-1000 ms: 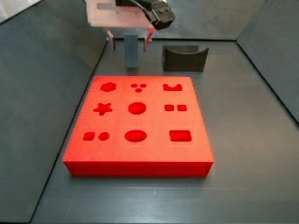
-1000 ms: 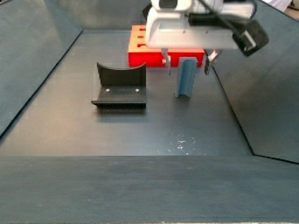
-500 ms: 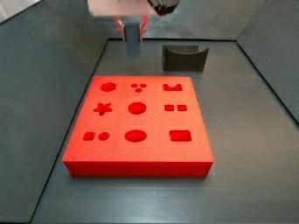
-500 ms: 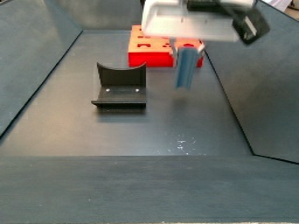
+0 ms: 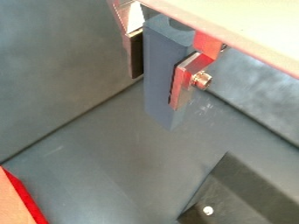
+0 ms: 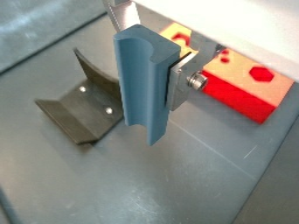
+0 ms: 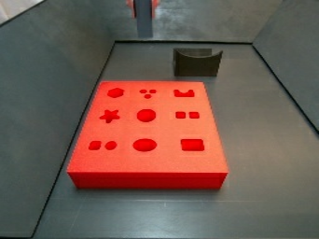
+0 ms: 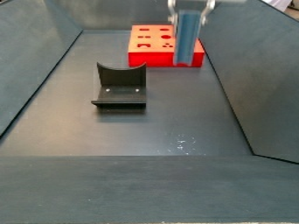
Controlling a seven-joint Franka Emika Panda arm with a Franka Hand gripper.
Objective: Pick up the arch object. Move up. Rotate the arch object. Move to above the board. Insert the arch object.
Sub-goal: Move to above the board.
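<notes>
The arch object [image 6: 142, 83], a slim blue-grey slab with a curved notch at its end, hangs upright between the flat silver fingers [image 6: 181, 80] of my gripper [image 6: 149, 79]. The gripper is shut on it, as a wrist view [image 5: 160, 74] also shows. In both side views the arch object [image 7: 144, 19] [image 8: 187, 39] is high above the floor and the gripper is mostly cut off by the upper edge. The red board [image 7: 149, 131] with its dark cut-outs lies flat on the floor. It also shows in a side view [image 8: 152, 44] and a wrist view [image 6: 239, 83].
The dark fixture [image 7: 196, 62] stands on the floor beyond the board's far right corner, and shows in a side view [image 8: 119, 86] and both wrist views [image 6: 82, 109] [image 5: 246, 192]. Grey walls enclose the floor on all sides.
The gripper has shut on the arch object and risen straight up with it, from some way above the floor to near the upper edge of the side views. The board and fixture have not moved.
</notes>
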